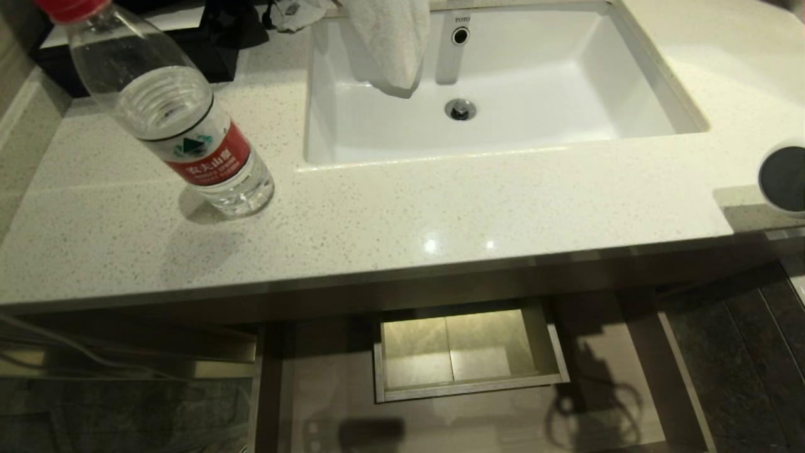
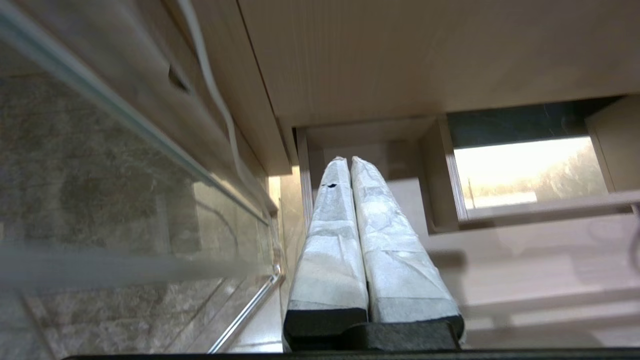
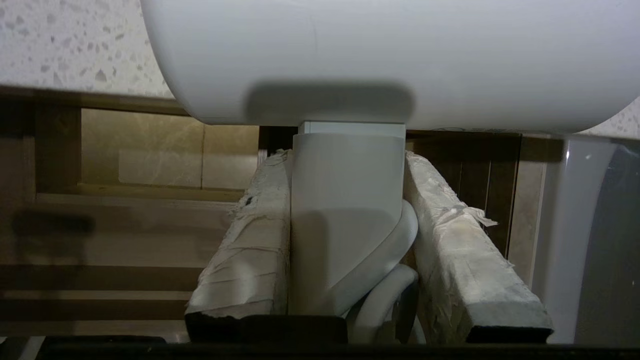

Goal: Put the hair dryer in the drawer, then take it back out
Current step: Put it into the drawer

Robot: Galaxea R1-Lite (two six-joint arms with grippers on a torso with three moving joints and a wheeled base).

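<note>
Drawer: wide, light wood-grain, pulled open below the counter edge; a boxed rectangular cut-out sits at its back middle, pale tile showing through it. No dryer lies on the visible drawer floor.

Left gripper: hangs low beside the cabinet, tape-wrapped fingers pressed together, nothing between them. A white cord runs down the cabinet side next to it.

Right gripper: taped fingers clamped on the straight white handle of the hair dryer, one on each side. The barrel lies crosswise above the fingers, level with the counter edge. A loop of the dryer's white cord is squeezed in beside the handle.

Hair dryer, head view: only the round grey end of the barrel shows at the far right, at the counter's front corner.

Countertop: pale speckled stone.

Water bottle: clear plastic, red label and cap, on the left part of the counter.

Sink: white rectangular basin with a metal drain, set behind.

Towel: white, draped over the basin's back rim.
</note>
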